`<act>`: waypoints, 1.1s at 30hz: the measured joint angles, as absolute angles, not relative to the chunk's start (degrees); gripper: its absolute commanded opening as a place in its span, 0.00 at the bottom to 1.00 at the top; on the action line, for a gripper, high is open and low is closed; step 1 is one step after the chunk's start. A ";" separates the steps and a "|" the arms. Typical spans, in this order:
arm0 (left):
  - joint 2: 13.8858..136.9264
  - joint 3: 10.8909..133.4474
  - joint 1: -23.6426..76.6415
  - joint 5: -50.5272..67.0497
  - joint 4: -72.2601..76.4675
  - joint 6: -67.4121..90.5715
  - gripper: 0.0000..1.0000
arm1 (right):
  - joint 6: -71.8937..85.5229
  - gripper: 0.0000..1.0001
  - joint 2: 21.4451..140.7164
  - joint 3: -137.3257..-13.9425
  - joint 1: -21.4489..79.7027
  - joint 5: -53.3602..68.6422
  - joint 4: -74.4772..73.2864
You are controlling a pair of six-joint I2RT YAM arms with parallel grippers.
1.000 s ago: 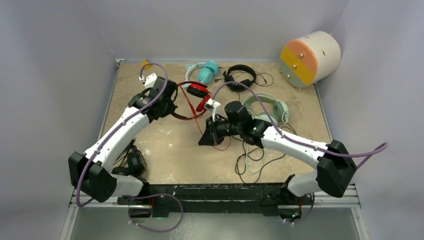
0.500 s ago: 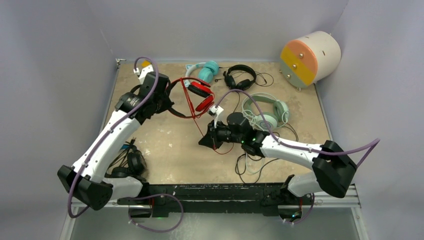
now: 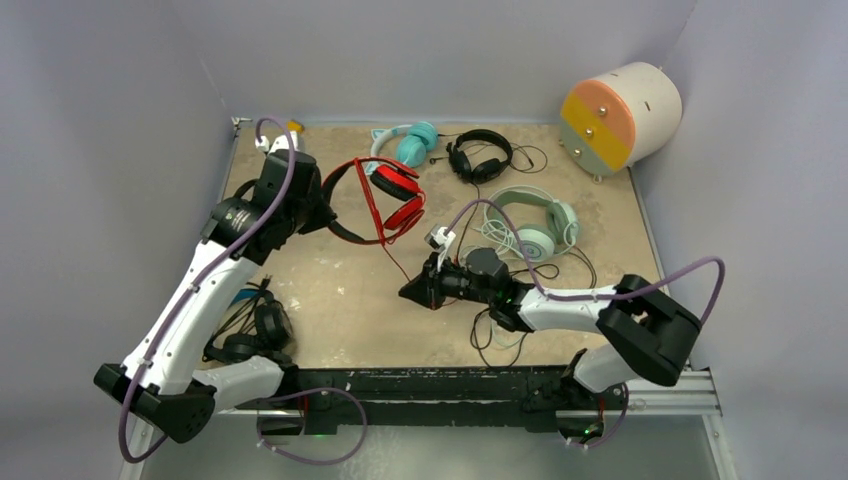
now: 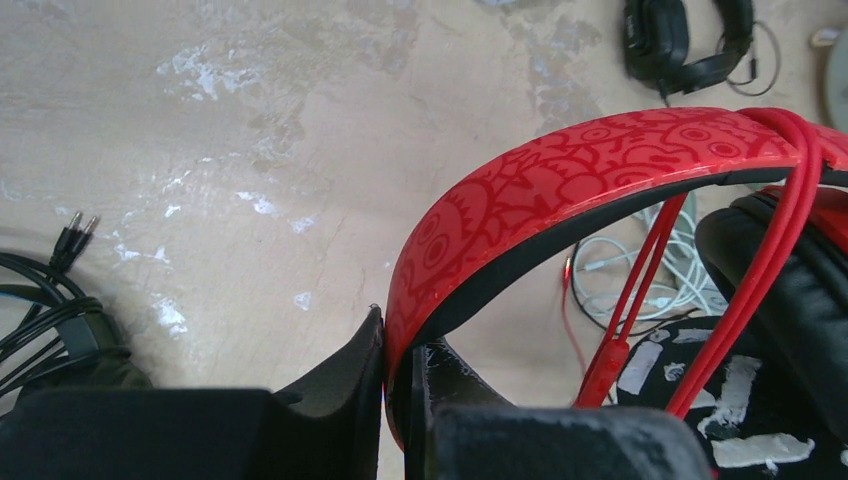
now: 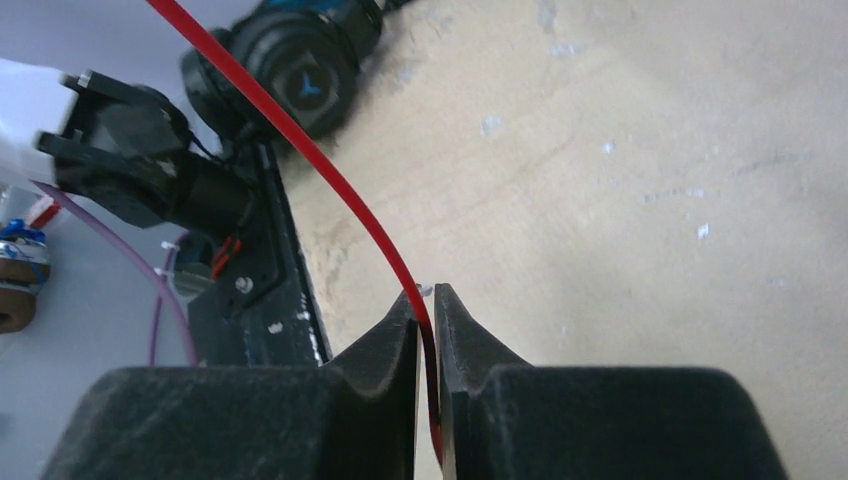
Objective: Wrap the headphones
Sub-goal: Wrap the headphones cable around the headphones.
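Note:
My left gripper (image 3: 322, 213) (image 4: 400, 345) is shut on the headband of the red headphones (image 3: 396, 196) (image 4: 560, 190) and holds them above the table at the back left. Their thin red cable (image 3: 384, 243) (image 5: 300, 150) runs down to my right gripper (image 3: 411, 291) (image 5: 425, 300), which is shut on it low over the table's middle. Loops of that cable (image 4: 640, 290) cross the band and the black ear pad. The mint-green headphones (image 3: 535, 225) lie to the right. The teal cat-eared pair (image 3: 410, 143) and the small black pair (image 3: 480, 155) lie at the back.
A black pair with blue marks (image 3: 262, 325) (image 5: 300, 70) and its bundled cable (image 4: 50, 310) lie by the left arm's base. The cream drum with an orange face (image 3: 620, 115) leans in the back right corner. White and black cables (image 3: 500, 330) lie tangled near the front edge.
My left arm rose, carrying the red headphones with it. My right gripper moved lower, holding the red cable and drawing it out.

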State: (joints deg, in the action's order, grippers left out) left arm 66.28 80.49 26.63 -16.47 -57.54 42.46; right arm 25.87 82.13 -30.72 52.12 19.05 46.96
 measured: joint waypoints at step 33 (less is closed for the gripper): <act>60.10 78.43 26.61 6.37 -55.00 30.63 0.00 | 40.32 0.00 100.09 -32.25 37.39 40.34 63.42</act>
State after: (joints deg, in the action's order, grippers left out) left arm 60.10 78.43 26.61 6.37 -55.00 30.63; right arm 40.32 100.09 -32.25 37.39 40.34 63.42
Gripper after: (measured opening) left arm 0.059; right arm 0.012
